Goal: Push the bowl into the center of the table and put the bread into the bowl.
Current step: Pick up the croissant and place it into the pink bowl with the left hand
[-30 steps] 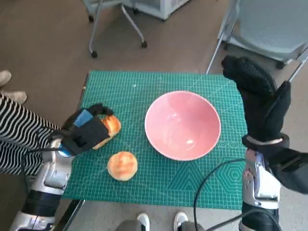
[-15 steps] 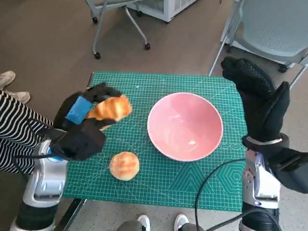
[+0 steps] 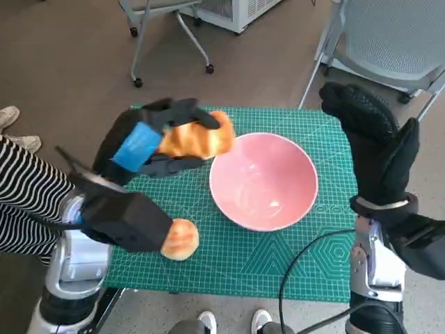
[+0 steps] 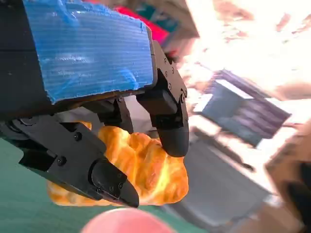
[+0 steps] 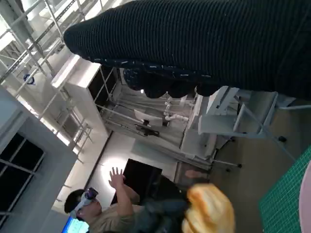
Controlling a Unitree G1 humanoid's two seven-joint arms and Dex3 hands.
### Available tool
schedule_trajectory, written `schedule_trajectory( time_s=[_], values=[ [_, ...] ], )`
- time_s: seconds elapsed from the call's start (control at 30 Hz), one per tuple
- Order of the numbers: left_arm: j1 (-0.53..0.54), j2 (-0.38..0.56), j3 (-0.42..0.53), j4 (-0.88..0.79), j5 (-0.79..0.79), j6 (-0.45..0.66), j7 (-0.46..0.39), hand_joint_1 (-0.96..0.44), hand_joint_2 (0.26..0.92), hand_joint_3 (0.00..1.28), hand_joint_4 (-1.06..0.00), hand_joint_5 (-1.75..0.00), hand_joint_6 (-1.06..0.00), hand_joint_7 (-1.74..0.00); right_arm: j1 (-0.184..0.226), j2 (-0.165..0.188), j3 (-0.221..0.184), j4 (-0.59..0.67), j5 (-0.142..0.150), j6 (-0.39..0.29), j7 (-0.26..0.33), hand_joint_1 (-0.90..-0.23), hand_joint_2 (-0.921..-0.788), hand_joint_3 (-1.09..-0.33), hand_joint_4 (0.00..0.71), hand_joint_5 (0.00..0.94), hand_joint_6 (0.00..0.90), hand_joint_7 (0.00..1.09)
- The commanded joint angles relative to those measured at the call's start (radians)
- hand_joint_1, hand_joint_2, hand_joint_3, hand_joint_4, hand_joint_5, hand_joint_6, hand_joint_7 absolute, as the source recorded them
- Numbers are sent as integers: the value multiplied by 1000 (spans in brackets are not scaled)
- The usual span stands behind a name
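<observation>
Green cutting mat [image 3: 278,257] covers the bench, with brown floor around it and chair legs [image 3: 170,31] beyond. At the left, the left robot hand [image 3: 149,142] grips a bread roll [image 3: 198,137] in the air, just beside the rim of the pink bowl [image 3: 264,181]. A second roll [image 3: 181,239] lies on the mat. The right robot hand [image 3: 372,139] stands upright beside the bowl, fingers spread, holding nothing.

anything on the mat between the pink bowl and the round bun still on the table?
Nothing: in the head view only bare green mat separates the bowl from the round bun, whose left side the left forearm covers.
</observation>
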Motion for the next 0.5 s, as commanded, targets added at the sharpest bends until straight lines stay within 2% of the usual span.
schedule_trajectory(
  time_s=[0.03,0.1,0.13,0.2,0.27,0.37,0.5],
  values=[
    [-71,-35,-58,31,20,-39,-15,4,605,452,-929,-1104,-847,-858,19,-8,-5,7,9,3,10,-682,-921,-632,209,0,114,500],
    [-81,-42,-72,42,27,-46,-19,5,550,555,-918,-1147,-849,-865,19,-9,-6,6,8,3,10,-682,-921,-632,208,0,114,499],
    [-88,-46,-82,50,31,-48,-23,5,542,569,-916,-1153,-849,-866,20,-9,-7,5,7,3,9,-682,-921,-632,208,0,114,499],
    [-102,-56,-105,73,36,-55,-33,5,578,512,-910,-1141,-847,-852,23,-11,-9,0,5,4,7,-682,-921,-632,208,0,114,499],
    [-117,-67,-128,107,37,-71,-41,3,656,374,-911,-1104,-848,-824,26,-10,-9,-6,1,5,3,-682,-921,-632,208,0,115,499],
    [-136,-85,-156,167,37,-94,-51,2,706,291,-908,-1083,-835,-830,29,-10,-10,-13,-3,9,-3,-682,-921,-632,208,0,118,501],
    [-153,-107,-184,255,36,-128,-63,1,741,240,-906,-1056,-800,-884,34,-9,-12,-21,-6,12,-9,-681,-921,-633,208,0,123,504]
  ],
)
